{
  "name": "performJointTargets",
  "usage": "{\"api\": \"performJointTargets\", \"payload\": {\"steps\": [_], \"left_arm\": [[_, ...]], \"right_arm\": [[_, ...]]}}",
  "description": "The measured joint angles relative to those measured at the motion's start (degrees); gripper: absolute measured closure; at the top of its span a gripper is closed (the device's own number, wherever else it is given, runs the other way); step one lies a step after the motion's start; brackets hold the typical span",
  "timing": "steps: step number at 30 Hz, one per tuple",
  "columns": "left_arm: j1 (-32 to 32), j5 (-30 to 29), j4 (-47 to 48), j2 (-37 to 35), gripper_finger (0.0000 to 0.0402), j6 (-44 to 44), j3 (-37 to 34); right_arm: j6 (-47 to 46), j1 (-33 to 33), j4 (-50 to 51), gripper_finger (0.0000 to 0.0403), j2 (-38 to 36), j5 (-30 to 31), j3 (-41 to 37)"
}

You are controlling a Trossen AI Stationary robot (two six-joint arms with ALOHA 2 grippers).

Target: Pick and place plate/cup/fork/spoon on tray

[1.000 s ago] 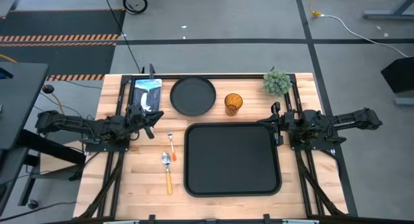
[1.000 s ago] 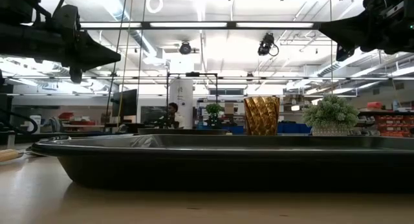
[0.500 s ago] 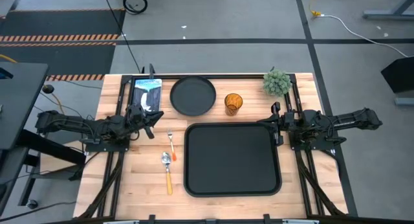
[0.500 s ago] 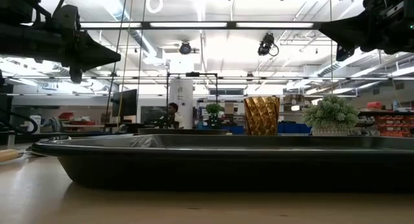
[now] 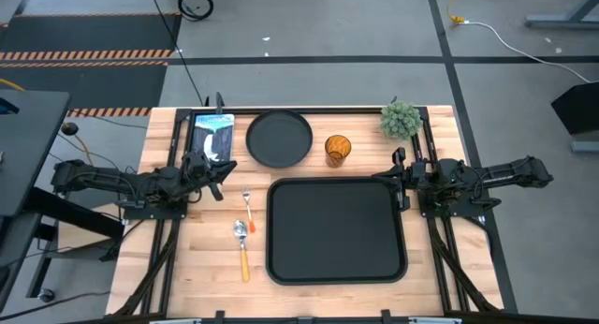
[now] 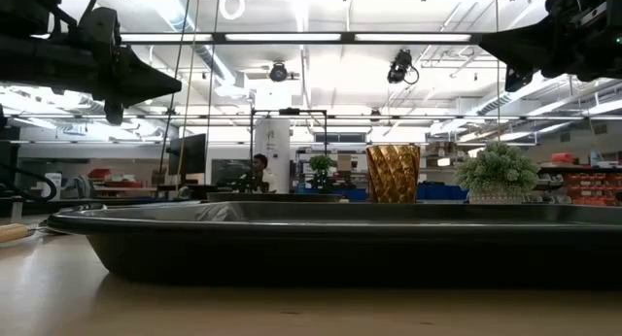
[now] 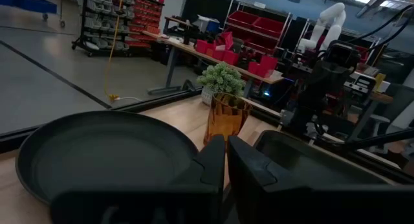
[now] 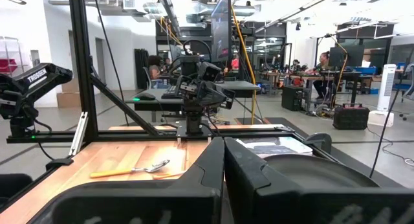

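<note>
The black tray lies at the table's middle. The round black plate and the amber cup stand beyond its far edge. The fork and the spoon lie left of the tray. My left gripper is shut and empty, above the table left of the plate; the plate and cup show in its wrist view. My right gripper is shut and empty, above the tray's far right corner; the spoon shows in its wrist view.
A green potted plant stands at the far right corner. A flat blue-and-white printed item lies left of the plate. Dark frame rails run along the table's left and right sides. People show in the room behind the table.
</note>
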State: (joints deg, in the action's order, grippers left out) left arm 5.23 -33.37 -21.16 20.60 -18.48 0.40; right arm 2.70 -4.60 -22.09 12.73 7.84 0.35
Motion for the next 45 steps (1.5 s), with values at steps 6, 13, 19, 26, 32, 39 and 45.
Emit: {"api": "performJointTargets", "payload": {"steps": [6,13,19,26,32,39,45], "left_arm": [[0.0,0.0,0.0,0.0,0.0377,0.0,0.0],[0.0,0.0,0.0,0.0,0.0377,0.0,0.0],[0.0,0.0,0.0,0.0,0.0377,0.0,0.0],[0.0,0.0,0.0,0.0,0.0377,0.0,0.0],[0.0,0.0,0.0,0.0,0.0377,0.0,0.0],[0.0,0.0,0.0,0.0,0.0377,0.0,0.0],[0.0,0.0,0.0,0.0,0.0377,0.0,0.0]], "right_arm": [[0.0,0.0,-1.6,0.0384,0.0,0.4,0.0],[3.0,2.4,-21.5,0.0384,1.1,9.5,0.0],[-0.9,9.1,-20.5,0.0384,5.1,15.7,0.5],[-0.9,15.0,-29.8,0.0384,12.7,13.7,0.6],[-1.5,17.1,-34.6,0.0384,17.3,14.3,1.5],[-1.1,19.9,-12.5,0.0389,25.8,6.1,16.1],[-4.2,25.2,7.9,0.0393,37.0,5.0,29.6]]}}
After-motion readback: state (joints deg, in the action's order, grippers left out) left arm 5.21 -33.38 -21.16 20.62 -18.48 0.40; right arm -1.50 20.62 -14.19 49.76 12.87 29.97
